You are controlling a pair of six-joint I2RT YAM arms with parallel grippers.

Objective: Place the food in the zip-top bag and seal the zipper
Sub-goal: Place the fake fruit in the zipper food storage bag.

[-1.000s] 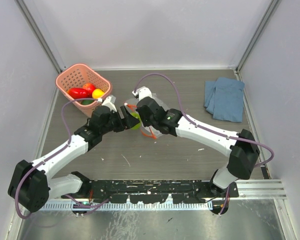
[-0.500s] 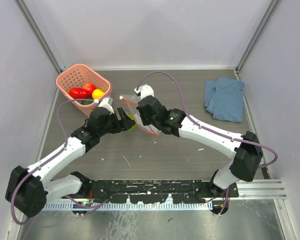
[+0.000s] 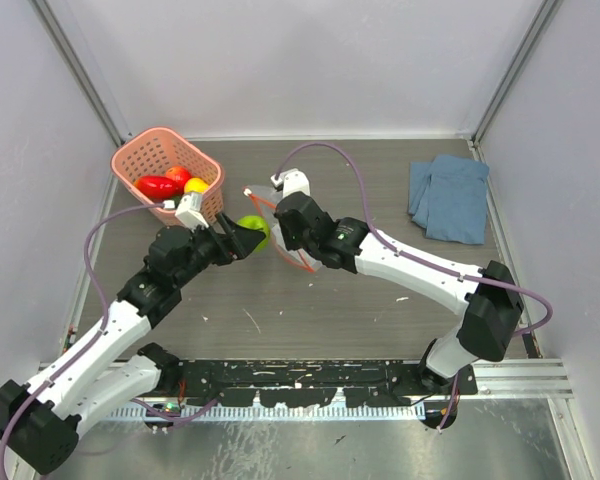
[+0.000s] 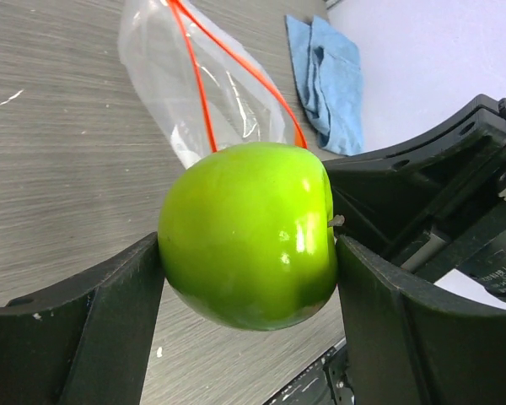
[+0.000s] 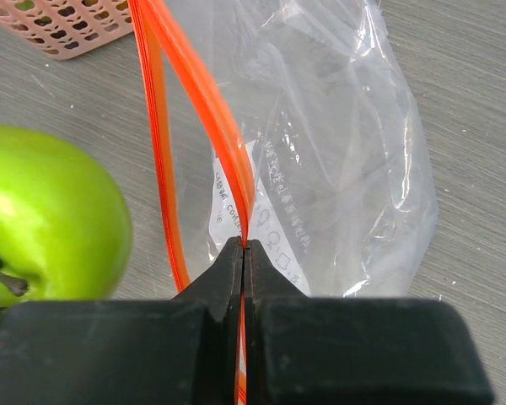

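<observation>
Seen from above, the left arm (image 3: 130,305) has swung back toward its own side since a second ago. The left gripper (image 3: 247,233) now stands a little apart from the right arm (image 3: 400,262) instead of crowded against it. The green apple (image 3: 253,228) has gone back with it. The zip-top bag (image 3: 298,262) lies mostly hidden under the right wrist, so it is hard to say here whether the apple touches it. Red, orange and yellow food (image 3: 175,182) still lies in the pink basket (image 3: 145,152), and the blue cloth (image 3: 450,197) has not moved.

In the left wrist view, the jaws stand wide apart and clamp the apple between them, one finger pressed to each side. The bag hangs just beyond the apple, and the orange-red zipper (image 4: 204,101) runs up from behind the fruit.

In the right wrist view, the right gripper (image 5: 244,263) is closed tight, pinching one side of the zipper strip. The other side of the strip bows away toward the apple, so the mouth gapes. The bag's clear body with its white label (image 5: 266,232) trails off to the right above the table (image 5: 472,76).
</observation>
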